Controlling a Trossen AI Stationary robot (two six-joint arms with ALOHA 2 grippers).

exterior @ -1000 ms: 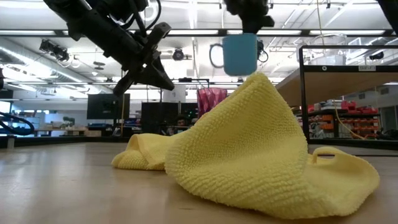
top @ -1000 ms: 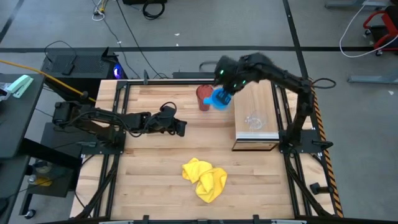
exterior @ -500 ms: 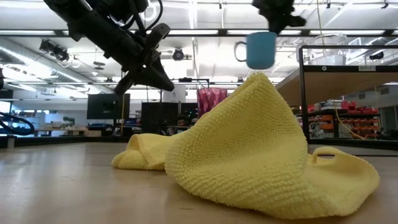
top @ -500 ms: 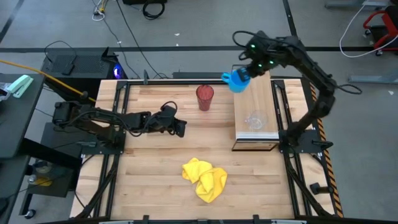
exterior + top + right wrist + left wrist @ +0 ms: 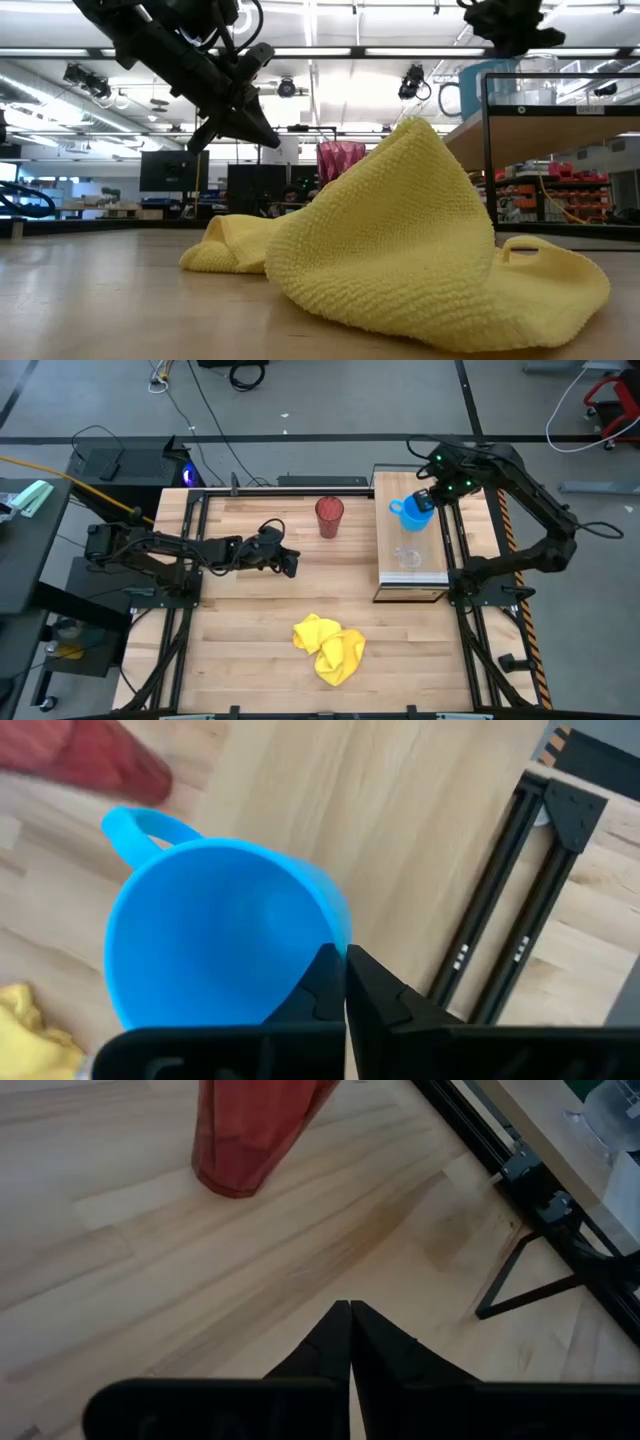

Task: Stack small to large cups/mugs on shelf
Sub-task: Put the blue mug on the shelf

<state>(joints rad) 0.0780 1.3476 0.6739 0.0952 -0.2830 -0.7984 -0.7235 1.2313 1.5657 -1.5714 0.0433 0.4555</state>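
Note:
My right gripper [image 5: 428, 500] is shut on the bright blue mug [image 5: 412, 512], held over the far part of the light-wood shelf [image 5: 400, 585]. The mug also shows in the low view [image 5: 470, 88]. The small clear cup [image 5: 408, 556] stands on the shelf nearer the front. The dark red tumbler [image 5: 329, 516] stands upright on the tabletop, left of the shelf. My left gripper [image 5: 290, 565] is shut and empty over the table's middle left, short of the tumbler [image 5: 250, 1130]. My right gripper holds the mug's rim [image 5: 335, 935] on the side opposite the handle [image 5: 135, 825], one finger inside the mug and one outside. The fingers come from above. The mug hangs upright, open end up, lifted clear above the shelf.
A crumpled yellow cloth [image 5: 328, 647] lies on the tabletop toward the near edge. Black frame rails [image 5: 455, 550] run along the shelf's right side, and the shelf's black support [image 5: 520, 1270] stands on the table.
My right gripper has carried the blue mug from beside the red tumbler toward the table's right edge, first toward the far edge and then back nearer, and it is now over the shelf. The mug stays upright and clear.

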